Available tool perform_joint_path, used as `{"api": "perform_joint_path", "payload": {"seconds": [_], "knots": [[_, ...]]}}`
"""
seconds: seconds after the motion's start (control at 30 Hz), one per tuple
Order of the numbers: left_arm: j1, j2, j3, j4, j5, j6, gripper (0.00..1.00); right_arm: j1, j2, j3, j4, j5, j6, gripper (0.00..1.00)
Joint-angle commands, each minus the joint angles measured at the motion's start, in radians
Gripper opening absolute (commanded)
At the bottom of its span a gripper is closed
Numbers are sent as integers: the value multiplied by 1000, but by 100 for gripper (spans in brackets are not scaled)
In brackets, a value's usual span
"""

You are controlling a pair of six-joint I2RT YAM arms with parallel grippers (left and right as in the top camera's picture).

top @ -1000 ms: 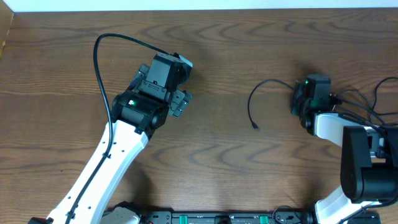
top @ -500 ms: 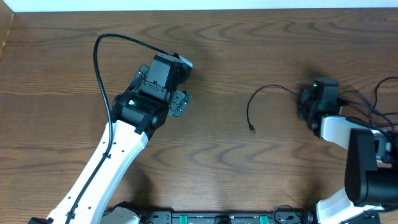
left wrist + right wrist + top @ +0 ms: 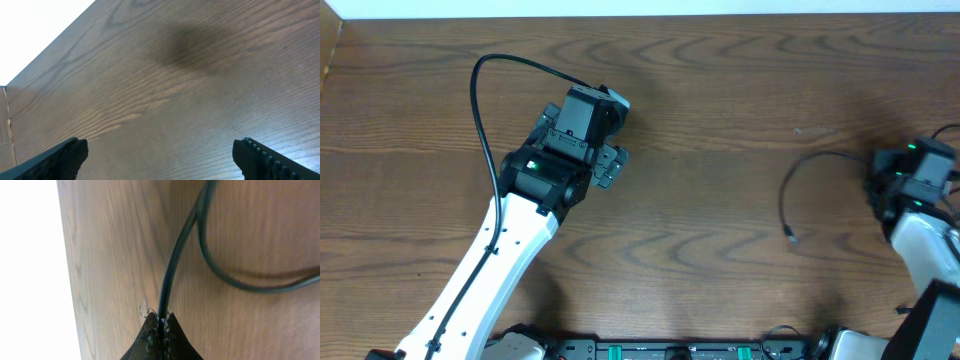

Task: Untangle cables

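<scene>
The wooden table [image 3: 720,80] filled the overhead view, its brown grain running left to right, with a white strip along the far edge.

The left arm [image 3: 510,250] reached from the near edge up toward the left-middle of the table, white along its length and black at the wrist. A thick black cord [image 3: 475,90] looped from its wrist out to the left and back down along the arm. The right arm [image 3: 920,240] sat at the right edge, only partly in view, with a small green light on its black wrist.

One thin black cable [image 3: 788,195] lay on the table's right half. It ran from the right arm's wrist leftward, arced over and came back down toward the near side, well apart from the left arm.

The left gripper [image 3: 160,157] hung over bare wood with its jaws spread wide and nothing between them. In its wrist view only the two dark fingertips showed, at the bottom corners.

The right gripper [image 3: 161,330] had its jaws pressed together on the cable, which rose straight from the toothed tips. A second strand curved off to the right; whether it was the same cable could not be told.

The cable's free end carried a small plug [image 3: 792,238], resting on the wood.
</scene>
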Motion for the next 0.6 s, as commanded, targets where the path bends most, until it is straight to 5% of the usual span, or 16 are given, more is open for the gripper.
{"api": "perform_joint_path", "payload": {"seconds": [0.0,0.3,0.57], "knots": [[2,-2,2,-3,-2,-9,98,-100,-62,-4,-28,2,-130,1],[2,-2,2,-2,-2,-9,98,-385,-105,-4,-27,-63,-249,1],[2,-2,2,5,-2,-10,98,-426,-105,-4,275,-200,-300,6]]}}
